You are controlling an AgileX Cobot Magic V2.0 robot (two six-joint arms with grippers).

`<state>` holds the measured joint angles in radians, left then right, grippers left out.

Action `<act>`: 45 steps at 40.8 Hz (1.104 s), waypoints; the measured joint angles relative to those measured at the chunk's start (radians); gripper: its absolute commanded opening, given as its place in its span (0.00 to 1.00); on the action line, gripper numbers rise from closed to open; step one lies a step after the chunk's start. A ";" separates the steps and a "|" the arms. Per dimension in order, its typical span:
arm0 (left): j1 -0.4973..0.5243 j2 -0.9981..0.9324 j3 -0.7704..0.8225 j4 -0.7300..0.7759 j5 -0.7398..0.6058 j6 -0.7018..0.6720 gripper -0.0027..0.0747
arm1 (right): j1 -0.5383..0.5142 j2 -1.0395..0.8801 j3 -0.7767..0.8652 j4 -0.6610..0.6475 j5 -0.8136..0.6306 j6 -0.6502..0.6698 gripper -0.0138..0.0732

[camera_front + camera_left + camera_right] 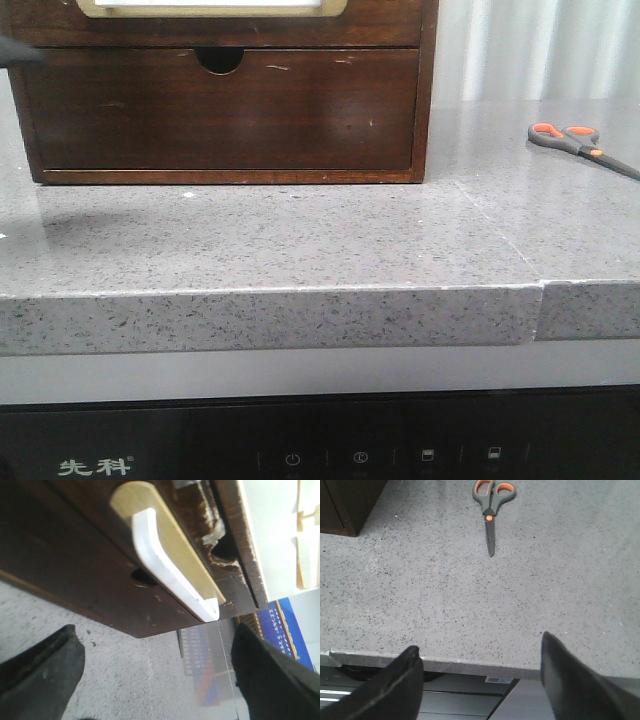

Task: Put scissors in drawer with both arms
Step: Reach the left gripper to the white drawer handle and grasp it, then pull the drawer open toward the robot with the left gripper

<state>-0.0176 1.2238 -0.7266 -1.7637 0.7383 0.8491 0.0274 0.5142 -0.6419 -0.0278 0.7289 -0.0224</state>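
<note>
Your right gripper (pixel 480 680) is spread wide and empty above the counter (pixel 445 605) edge. The scissors (pixel 490 511) lie flat well ahead of it, blades pointing back toward the fingers. Your left gripper (pixel 155 675), also open and empty, faces the closed drawer (pixel 220 110). The right arm is nearer the scissors.

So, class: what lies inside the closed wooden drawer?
That cannot be seen. The drawer is shut, so its front hides the inside. The scissors lie outside on the grey countertop, to its right.
</note>
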 measured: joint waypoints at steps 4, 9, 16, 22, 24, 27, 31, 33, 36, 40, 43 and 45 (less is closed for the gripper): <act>0.000 0.059 -0.042 -0.007 0.034 0.023 0.79 | 0.000 0.000 0.000 0.000 0.000 0.000 0.76; 0.000 0.131 -0.107 -0.009 0.064 0.033 0.79 | 0.000 0.000 0.000 -0.002 0.000 0.000 0.76; 0.000 0.219 -0.181 -0.009 0.088 0.035 0.78 | 0.000 0.000 0.000 -0.002 0.000 0.000 0.76; 0.000 0.278 -0.227 -0.009 0.097 0.035 0.64 | 0.000 0.000 0.000 -0.002 0.000 0.000 0.76; 0.000 0.295 -0.241 -0.009 0.108 0.035 0.57 | 0.000 0.000 0.000 -0.002 0.000 0.000 0.76; 0.000 0.311 -0.253 -0.009 0.126 0.035 0.48 | 0.000 0.000 0.000 -0.002 0.000 0.000 0.76; 0.000 0.320 -0.257 -0.009 0.136 0.035 0.38 | 0.000 0.000 0.000 -0.002 0.000 0.000 0.76; 0.000 0.320 -0.257 -0.009 0.140 0.035 0.33 | 0.000 0.000 0.000 -0.002 0.000 0.000 0.76; 0.000 0.322 -0.257 -0.009 0.150 0.035 0.27 | 0.000 0.000 0.000 -0.002 0.000 0.000 0.76; 0.000 0.326 -0.257 -0.010 0.164 0.028 0.24 | 0.000 0.000 0.000 -0.002 0.000 0.000 0.76; 0.000 0.326 -0.257 -0.012 0.168 0.016 0.24 | 0.000 0.000 0.000 -0.002 0.000 0.000 0.76; 0.000 0.326 -0.255 -0.017 0.170 0.016 0.24 | 0.000 0.000 0.000 -0.002 0.000 0.000 0.76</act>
<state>-0.0176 1.5496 -0.9817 -1.7806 0.9086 0.8655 0.0274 0.5142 -0.6419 -0.0295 0.7289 -0.0224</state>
